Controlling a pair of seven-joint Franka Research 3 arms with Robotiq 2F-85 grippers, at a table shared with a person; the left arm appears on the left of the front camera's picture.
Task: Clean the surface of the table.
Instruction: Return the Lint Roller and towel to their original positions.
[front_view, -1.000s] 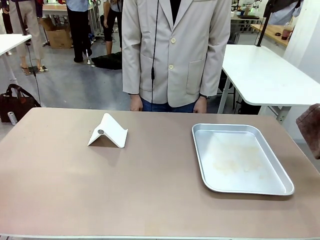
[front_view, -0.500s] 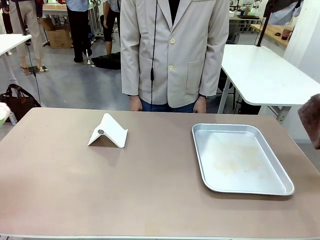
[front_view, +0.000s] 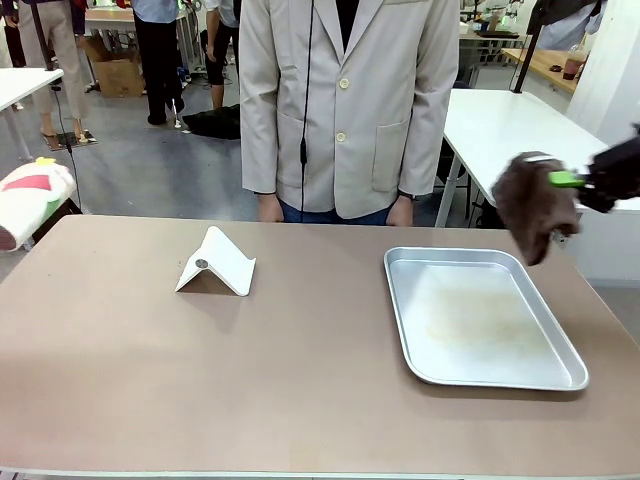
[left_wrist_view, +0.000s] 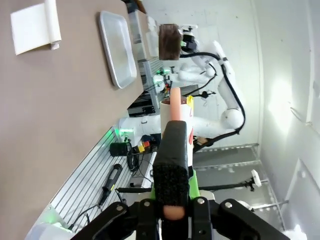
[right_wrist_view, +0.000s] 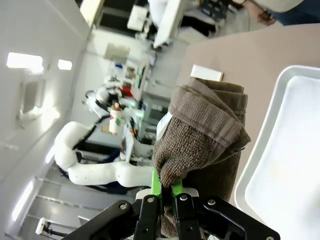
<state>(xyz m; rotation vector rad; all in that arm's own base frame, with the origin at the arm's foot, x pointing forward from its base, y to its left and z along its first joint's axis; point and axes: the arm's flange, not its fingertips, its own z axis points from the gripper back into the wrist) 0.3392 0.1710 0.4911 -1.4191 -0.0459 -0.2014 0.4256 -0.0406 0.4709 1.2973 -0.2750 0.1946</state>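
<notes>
Table-cleaning finds my right gripper (right_wrist_view: 166, 192) clamped on a folded brown towel (right_wrist_view: 205, 137), the green pads pinching its upper edge while the bulk of the cloth hangs below my fingers. From the front, that right gripper (front_view: 572, 180) hangs in the air at the right, above the table's far right corner, the towel (front_view: 534, 203) drooping just beyond the far right corner of a shiny metal tray (front_view: 480, 315).

My left gripper (left_wrist_view: 171, 165) is closed on a white spray bottle (left_wrist_view: 175, 112) with a pink top and coloured markings, its body rising past my black finger (left_wrist_view: 171, 165). In the front view the bottle (front_view: 32, 200) shows at the left edge, off the table's far left corner.

The table (front_view: 250, 380) spreads brownish-taupe below both arms. On it stand the tray, right of centre, and a folded white stand (front_view: 216, 263), left of centre, well apart. A person in a light jacket (front_view: 345, 100) stands at the far edge, hands down by the table's rim.
</notes>
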